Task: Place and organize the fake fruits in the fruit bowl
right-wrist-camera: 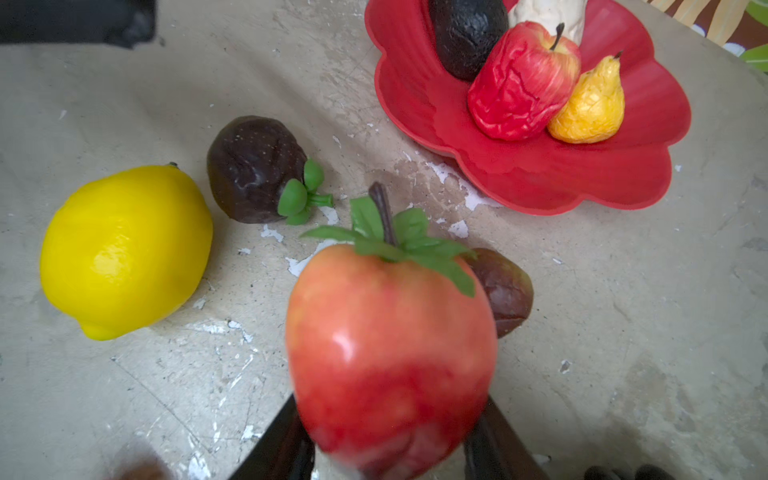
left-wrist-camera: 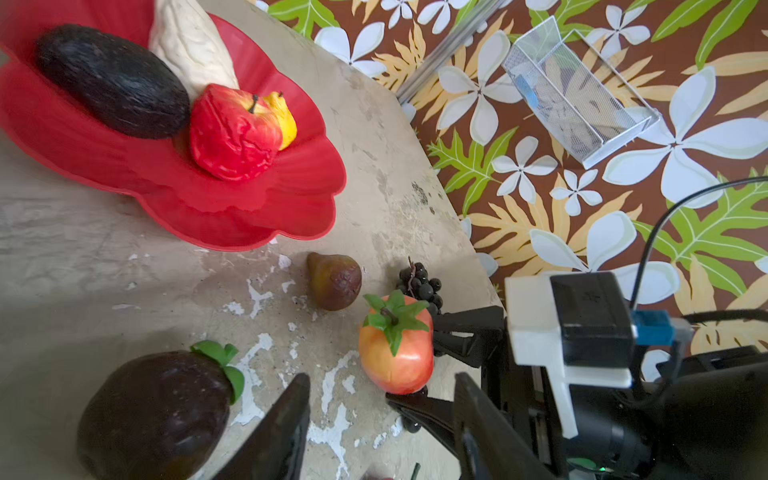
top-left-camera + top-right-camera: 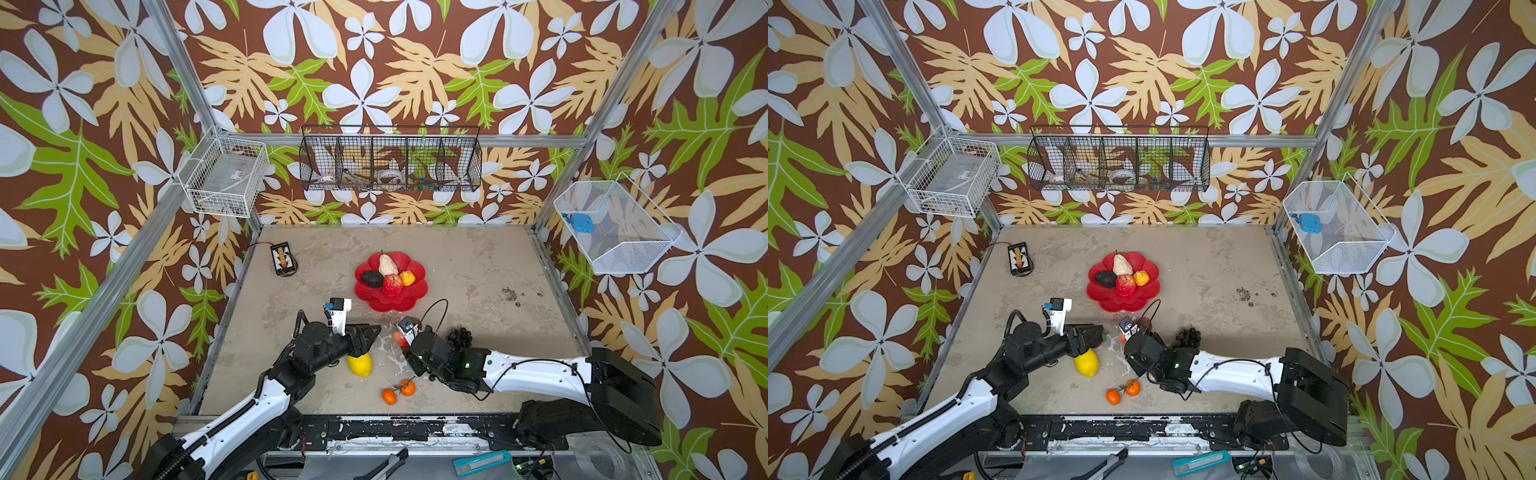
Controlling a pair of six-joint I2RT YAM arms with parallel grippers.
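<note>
red scalloped fruit bowl (image 3: pixel 390 304) holds four fruits mid-tabletop. right jaws clamp a leafy red fruit (image 1: pixel 390 353) near its rim; left jaws stand parted, empty, beside a dark mangosteen (image 2: pixel 153 415). risks: glossy fruit slipping; close arms colliding.

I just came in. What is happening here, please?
Two robot arms are putting fake fruits into the red bowl. The right gripper is shut on an orange-red apple near the bowl. The left gripper hovers by the lemon, jaws apart, with nothing visibly held. The bowl has an avocado, a pale pear, a wrinkled apple and a yellow pear. The lemon, oranges, grapes, a dark leafy fruit and a brown pear lie on the table.
</note>
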